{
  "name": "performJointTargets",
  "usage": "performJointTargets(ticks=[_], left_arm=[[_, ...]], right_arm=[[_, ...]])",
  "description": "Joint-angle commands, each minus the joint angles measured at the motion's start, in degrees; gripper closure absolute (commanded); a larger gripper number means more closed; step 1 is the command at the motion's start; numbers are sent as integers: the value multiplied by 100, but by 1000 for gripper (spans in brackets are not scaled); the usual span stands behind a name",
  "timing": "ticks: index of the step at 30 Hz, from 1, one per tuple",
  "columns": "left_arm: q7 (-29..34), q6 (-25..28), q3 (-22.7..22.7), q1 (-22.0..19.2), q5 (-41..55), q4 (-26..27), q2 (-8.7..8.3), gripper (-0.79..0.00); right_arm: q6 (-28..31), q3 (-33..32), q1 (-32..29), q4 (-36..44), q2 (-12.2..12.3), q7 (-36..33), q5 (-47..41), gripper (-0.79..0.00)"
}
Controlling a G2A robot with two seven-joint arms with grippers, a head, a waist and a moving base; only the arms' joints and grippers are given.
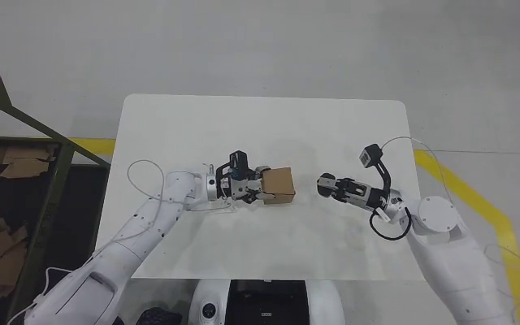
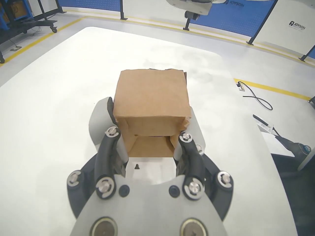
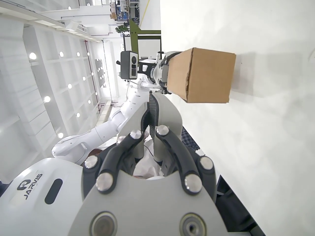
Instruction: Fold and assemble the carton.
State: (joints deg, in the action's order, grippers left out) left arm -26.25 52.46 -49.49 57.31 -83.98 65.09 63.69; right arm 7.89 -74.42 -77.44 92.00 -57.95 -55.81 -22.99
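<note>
The left end effector point(image 2: 150, 124) pinches the open end of the cardboard carton point(image 1: 279, 185) at mid-table point(image 1: 341, 130), the right end effector point(image 1: 325, 184) pressed together nearby, empty - a push there could likely crush the thin walls or twist the carton loose.

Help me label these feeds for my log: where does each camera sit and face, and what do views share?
Top view: overhead, facing down on the table; left gripper and right gripper show.
Left wrist view: on the left wrist, facing along the left gripper clasping the carton at its open end.
Right wrist view: on the right wrist, facing across the table at the carton; right gripper shut.
Shared: all show the carton and left gripper.
</note>
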Motion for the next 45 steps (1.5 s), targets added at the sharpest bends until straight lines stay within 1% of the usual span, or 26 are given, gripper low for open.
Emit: performJointTargets(ticks=[1, 5, 6, 7, 10, 11, 15, 19, 22, 25, 31, 39, 40, 43, 45], left_arm=[[-84, -57, 43, -20, -202, -67, 1, -526], [-160, -135, 129, -107, -502, -233, 12, -631], [-204, -135, 144, -126, -528, -272, 16, -696], [-227, -141, 158, -148, -569, -310, 19, -785], [-419, -91, 176, -178, -625, -337, 18, -785], [-576, -48, 177, -175, -662, -293, 9, -785], [-1236, -165, 113, -61, -1034, -94, -80, -785], [-1767, -141, -90, 80, -1099, 27, -192, -785], [-1918, -136, -356, 165, -755, -27, -253, -785], [-1852, -157, -586, 215, -246, -168, -272, -785], [-1499, -203, -878, 221, 561, -437, -270, -785], [-688, -336, -1315, 223, 1216, -591, -330, -785], [-591, -295, -1381, 235, 1360, -606, -340, -785], [-295, -172, -1620, 222, 1754, -695, -383, -785], [-137, -143, -1799, 211, 1977, -709, -417, -785]], right_arm=[[53, 60, 28, -56, -12, 19, 4, 0], [190, 208, 122, -225, -49, 86, -10, 0], [213, 247, 144, -270, -58, 96, -5, 0], [220, 282, 165, -310, -64, 100, 12, 0], [257, 321, 203, -386, -74, 144, 69, 0], [283, 316, 205, -409, -76, 167, 62, 0], [397, 294, 218, -498, -86, 270, 25, 0], [523, 276, 313, -652, -106, 448, 11, 0], [647, 257, 427, -742, -120, 604, 79, 0], [792, 207, 555, -854, -133, 800, 162, 0], [1103, 116, 906, -1280, -161, 1179, 383, 0], [1559, -14, 1372, -1875, -197, 2001, 1026, 0], [1607, -29, 1413, -1905, -201, 2098, 1087, 0], [1758, -99, 1542, -1994, -206, 2419, 1377, -34], [1854, -152, 1616, -2028, -205, 2687, 1664, -34]])
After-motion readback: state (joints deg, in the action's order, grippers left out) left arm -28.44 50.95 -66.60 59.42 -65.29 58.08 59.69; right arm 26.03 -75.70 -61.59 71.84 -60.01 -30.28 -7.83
